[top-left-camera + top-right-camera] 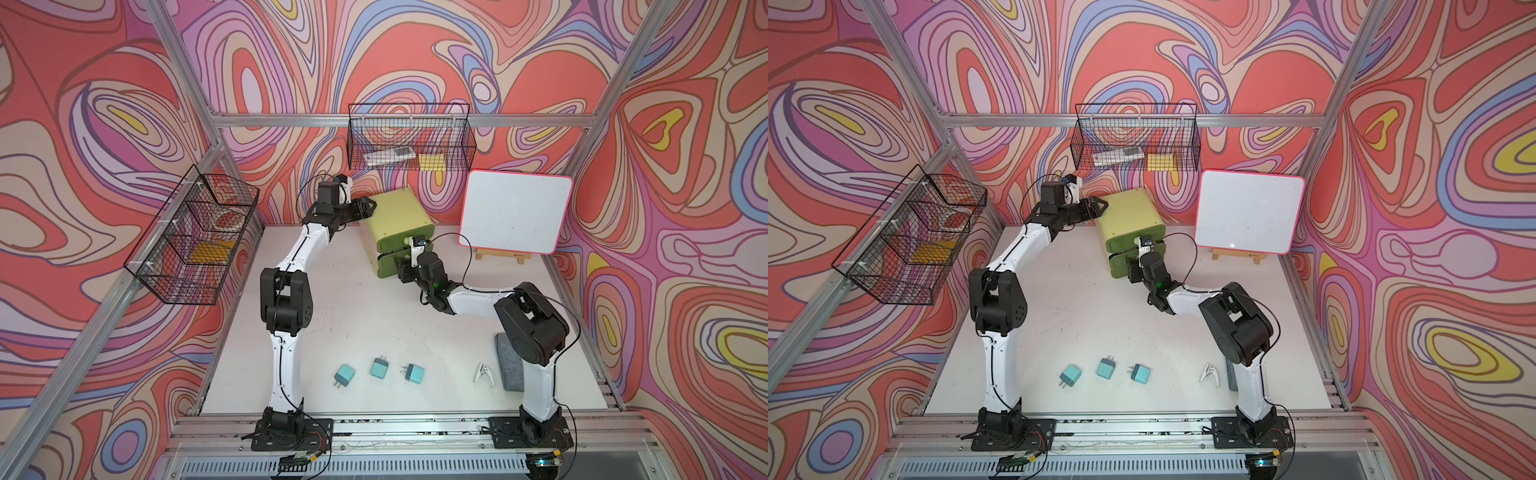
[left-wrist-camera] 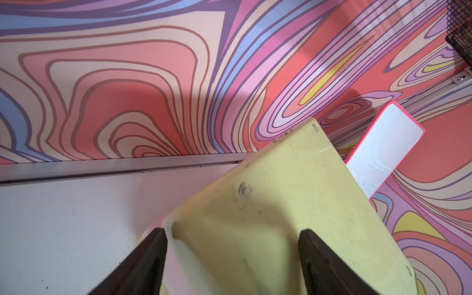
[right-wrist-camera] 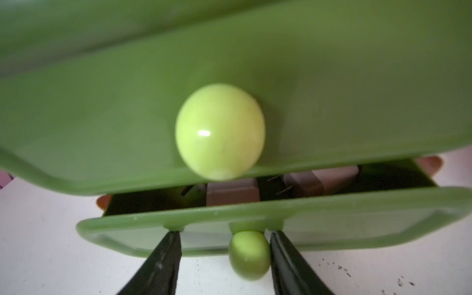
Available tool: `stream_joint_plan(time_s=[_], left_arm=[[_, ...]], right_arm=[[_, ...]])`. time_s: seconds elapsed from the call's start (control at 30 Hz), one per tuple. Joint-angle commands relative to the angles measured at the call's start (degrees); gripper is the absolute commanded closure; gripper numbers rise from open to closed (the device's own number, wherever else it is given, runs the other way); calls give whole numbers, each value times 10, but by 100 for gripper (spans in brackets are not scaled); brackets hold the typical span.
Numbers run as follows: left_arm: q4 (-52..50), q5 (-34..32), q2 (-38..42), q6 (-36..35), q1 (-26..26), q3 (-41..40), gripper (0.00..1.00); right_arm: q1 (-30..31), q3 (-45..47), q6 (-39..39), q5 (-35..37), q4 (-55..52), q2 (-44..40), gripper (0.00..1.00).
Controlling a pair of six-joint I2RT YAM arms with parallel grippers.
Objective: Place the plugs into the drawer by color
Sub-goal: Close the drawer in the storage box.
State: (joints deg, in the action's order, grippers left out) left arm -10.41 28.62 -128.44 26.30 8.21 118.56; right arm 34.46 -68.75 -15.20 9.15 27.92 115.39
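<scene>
Bottom drawer [image 3: 357, 229] ajar; right gripper [image 3: 224, 233] released, jaws astride its knob [image 3: 249, 255]; left gripper [image 2: 232, 231] at chest [image 2: 281, 204] corner, clamp undeterminable; next, likely: shut it, fetch teal plugs [image 1: 379, 368].

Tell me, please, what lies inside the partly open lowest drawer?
At least two pink plugs with prongs show through the gap; the drawer above hides everything farther back.

Swirl-patterned walls [image 1: 395, 50] enclose a white table [image 1: 353, 316].
</scene>
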Motion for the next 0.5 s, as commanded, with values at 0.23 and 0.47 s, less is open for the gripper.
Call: stream_joint_plan(time_s=[0.23, 0.47], left_arm=[[-12, 10, 28, -11, -3, -10, 21], [-16, 7, 31, -15, -3, -12, 21]], right_arm=[[-11, -36, -44, -37, 33, 39, 43], [-31, 3, -124, -95, 46, 15, 46]])
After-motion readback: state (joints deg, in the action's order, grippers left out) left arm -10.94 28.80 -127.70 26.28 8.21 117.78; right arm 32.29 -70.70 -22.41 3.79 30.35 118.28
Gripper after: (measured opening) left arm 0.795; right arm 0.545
